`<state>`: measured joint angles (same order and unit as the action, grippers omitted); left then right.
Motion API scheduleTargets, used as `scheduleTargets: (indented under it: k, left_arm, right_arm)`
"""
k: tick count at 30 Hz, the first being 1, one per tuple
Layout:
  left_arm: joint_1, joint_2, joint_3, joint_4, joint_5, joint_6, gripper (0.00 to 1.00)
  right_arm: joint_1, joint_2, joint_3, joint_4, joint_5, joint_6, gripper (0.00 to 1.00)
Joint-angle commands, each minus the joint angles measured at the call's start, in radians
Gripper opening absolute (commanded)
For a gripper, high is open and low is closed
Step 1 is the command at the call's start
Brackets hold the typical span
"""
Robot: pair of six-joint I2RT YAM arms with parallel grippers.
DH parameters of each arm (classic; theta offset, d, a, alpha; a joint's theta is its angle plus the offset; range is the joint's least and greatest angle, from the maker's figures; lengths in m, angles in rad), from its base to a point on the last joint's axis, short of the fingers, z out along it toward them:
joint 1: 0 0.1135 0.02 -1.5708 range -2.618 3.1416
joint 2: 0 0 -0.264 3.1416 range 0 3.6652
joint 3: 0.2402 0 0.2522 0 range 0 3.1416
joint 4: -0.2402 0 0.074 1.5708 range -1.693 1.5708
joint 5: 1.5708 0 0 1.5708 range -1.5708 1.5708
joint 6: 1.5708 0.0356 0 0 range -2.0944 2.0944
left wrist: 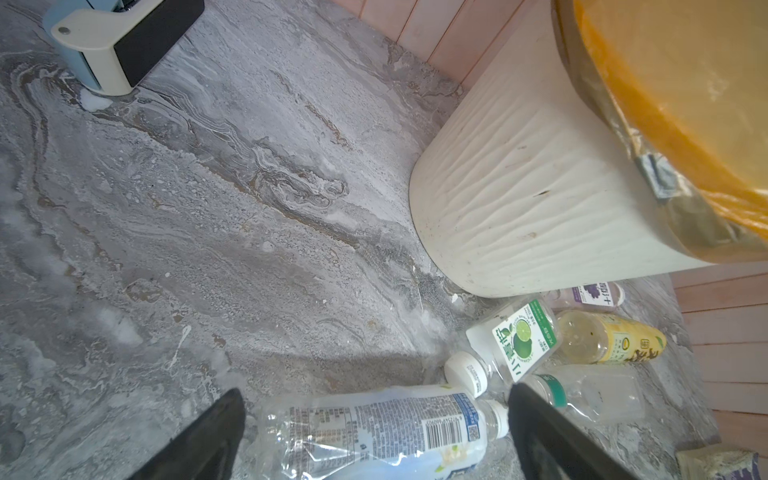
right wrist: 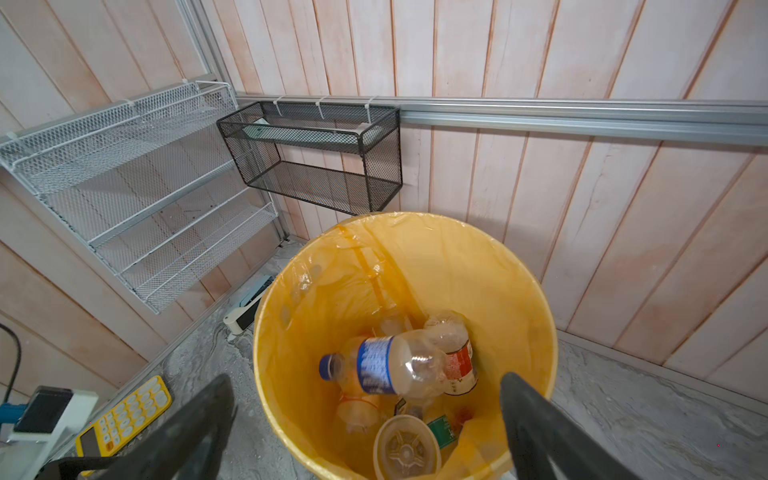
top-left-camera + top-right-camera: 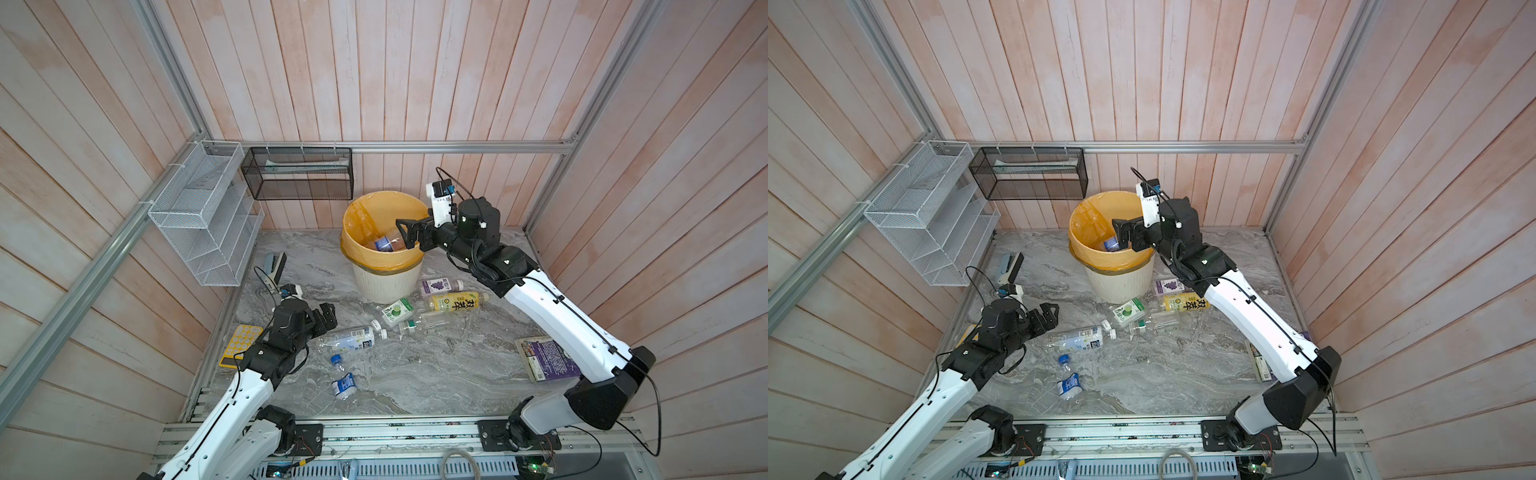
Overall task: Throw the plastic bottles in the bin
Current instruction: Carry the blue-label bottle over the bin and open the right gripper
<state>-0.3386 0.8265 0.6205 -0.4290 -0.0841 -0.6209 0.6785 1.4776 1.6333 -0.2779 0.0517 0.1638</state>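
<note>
Inside the bin (image 3: 388, 284), far centre of the table (image 3: 436, 374): several plastic bottles heaped up, a blue-label bottle (image 2: 386, 365) on top, an orange-label one (image 2: 459, 368) behind it. No telling whether the top one has settled.

On the table, six more to go:
- just right of the bin's foot, a tight cluster: purple-label bottle (image 3: 440, 286), yellow-label bottle (image 3: 455, 301), green-label bottle (image 3: 397, 311), clear green-capped bottle (image 3: 424, 323).
- nearer and left: long white-label bottle (image 3: 353, 338), on its side, cap toward the cluster.
- nearest: crushed blue-capped bottle (image 3: 343, 380), alone.

Right pincer (image 3: 404, 235): over the right side of the bin's mouth, jaws wide apart, nothing between them.
Left pincer (image 3: 327, 316): low at the white-label bottle's base end, jaws wide apart, not clamped. In the left wrist view, bottle seen between the two fingers.

Risks from here, as judged:
- Thin, dented plastic: likely to buckle or squirt out of a squeeze near the base end.
- Cap close to the cluster: a shove along the table could scatter or roll the neighbours.
- Right pincer close to the yellow liner: could snag the fold on the way out and tip the bin.
- Yellow calculator (image 3: 241, 345) under the left arm: easily swept.
</note>
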Motion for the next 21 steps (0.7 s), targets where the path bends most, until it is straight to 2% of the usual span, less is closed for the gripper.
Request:
scheduleTargets:
  k: [1,7,14,18,21]
  left_arm:
    - [0.002,0.001,-0.001,0.011,0.012,0.019,1.00]
    - [-0.034,0.017,0.029,-0.004,0.035,0.106,1.00]
    - [-0.179,0.114,0.134,-0.103,-0.044,0.254,1.00]
    - [-0.231,0.169,0.206,-0.140,-0.074,0.407,1.00]
    - [-0.266,0.208,0.260,-0.170,-0.143,0.591,1.00]
  right_arm:
    - [-0.008,-0.096,-0.045,0.010,0.062,-0.002,1.00]
    - [-0.045,-0.217,-0.254,0.075,0.119,0.031,1.00]
    - [-0.176,-0.404,-0.598,0.222,-0.011,0.108,1.00]
    - [-0.218,-0.487,-0.707,0.234,-0.016,0.116,1.00]
    - [-0.245,-0.524,-0.756,0.220,-0.016,0.113,0.99]
